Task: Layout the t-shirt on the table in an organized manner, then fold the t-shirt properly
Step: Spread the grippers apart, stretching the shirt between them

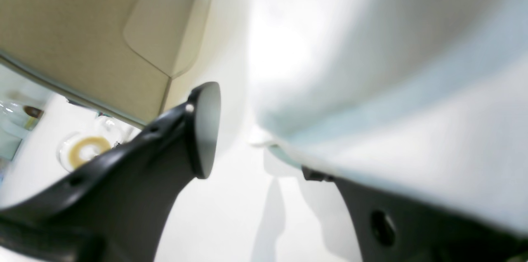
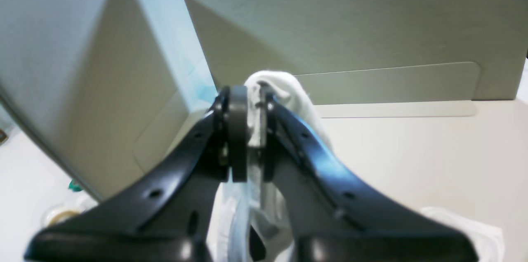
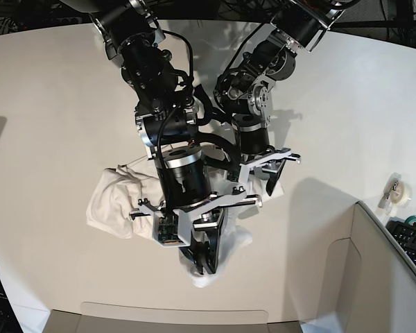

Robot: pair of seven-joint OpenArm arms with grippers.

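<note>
Still layout step, no fold begun; t-shirt [image 3: 114, 198] bunched in heap on table [image 3: 48, 90] beneath both arms. Right gripper [image 2: 247, 117] clamped on pinch of white cloth, lifted off tabletop. Left gripper [image 1: 260, 146] partly open, cloth draped against one finger, not gripped. Next probably calls for left grasp on separate edge, then spreading flat

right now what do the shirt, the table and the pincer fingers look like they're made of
The shirt looks like soft white cloth: it bunches into rounded folds and sags where the right pincer is shut on it. The table seems a hard, smooth white top, laminate or painted, with a dull even sheen. The left pincer's fingers look like black moulded plastic, slightly glossy, with screw holes.
</note>
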